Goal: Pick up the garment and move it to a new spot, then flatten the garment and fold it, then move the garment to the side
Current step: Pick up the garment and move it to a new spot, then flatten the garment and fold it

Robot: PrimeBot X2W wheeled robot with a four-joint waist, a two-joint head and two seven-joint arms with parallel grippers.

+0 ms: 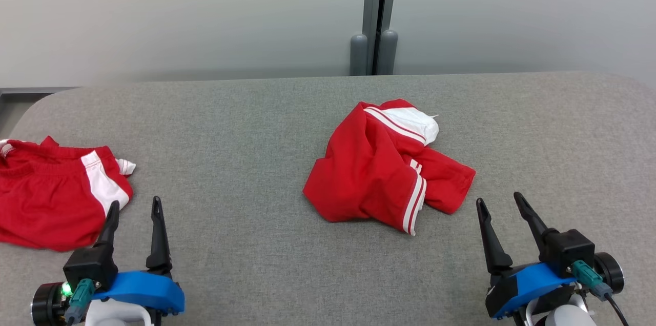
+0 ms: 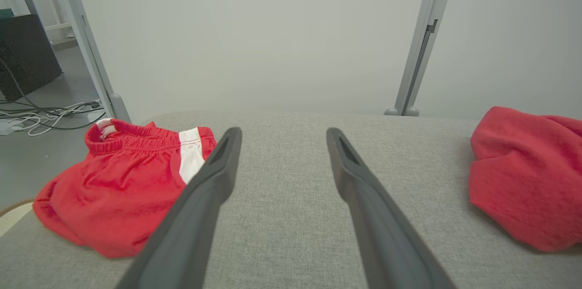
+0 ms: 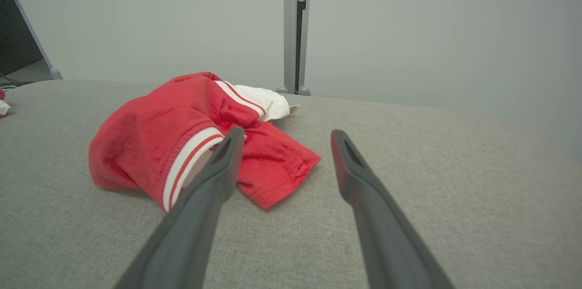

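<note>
My left end effector (image 1: pixel 135 201) sits at the lower left of the head view, its two dark fingers spread apart and holding nothing, raised over the grey worktop (image 1: pixel 246 126). My right end effector (image 1: pixel 498 198) is at the lower right, also spread wide and empty. The garment (image 1: pixel 379 167), red with white stripes and a white patch at its upper edge, lies crumpled on the worktop just right of the frame's centre, up and to the left of my right fingers and not touching them. A pair of red shorts (image 1: pixel 51 198) with a white side panel lies at the left edge of the frame, just beside my left fingers. A grey post (image 1: pixel 376 13) stands at top centre.
</note>
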